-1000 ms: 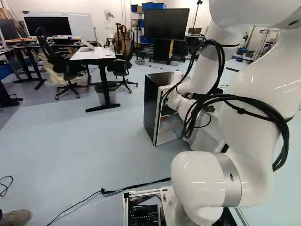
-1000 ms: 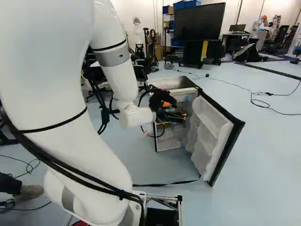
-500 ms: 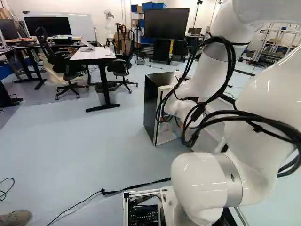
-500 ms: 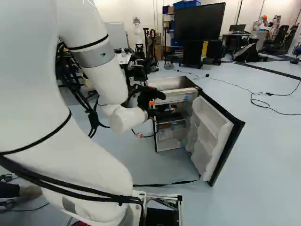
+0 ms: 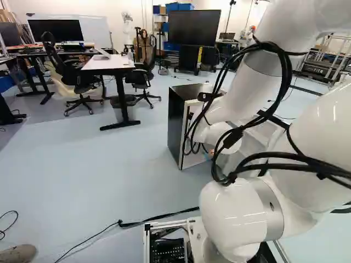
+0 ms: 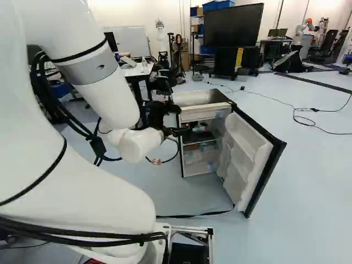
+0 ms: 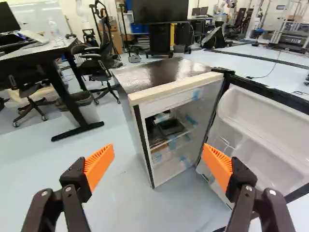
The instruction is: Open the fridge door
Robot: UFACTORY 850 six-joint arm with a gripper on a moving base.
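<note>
Jaws apart, gripper (image 6: 180, 131) faces open fridge (image 7: 161, 72) on pale floor (image 7: 38, 164), screen (image 7: 161, 10) behind.

The pads (image 7: 218, 163) are ridged orange, the fridge door (image 6: 245, 157) white edged with black.

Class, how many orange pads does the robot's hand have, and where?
2, on the open hand: one pad nearer the fridge door, the other pad farther from it.

From behind the smooth white arm (image 6: 99, 85), the left and right base views look ahead and slightly down, sharing the boxy black-and-white fridge (image 5: 175, 126). The wrist view looks along the black two-fingered gripper (image 6: 185, 131) towards that fridge, from nearer.
</note>
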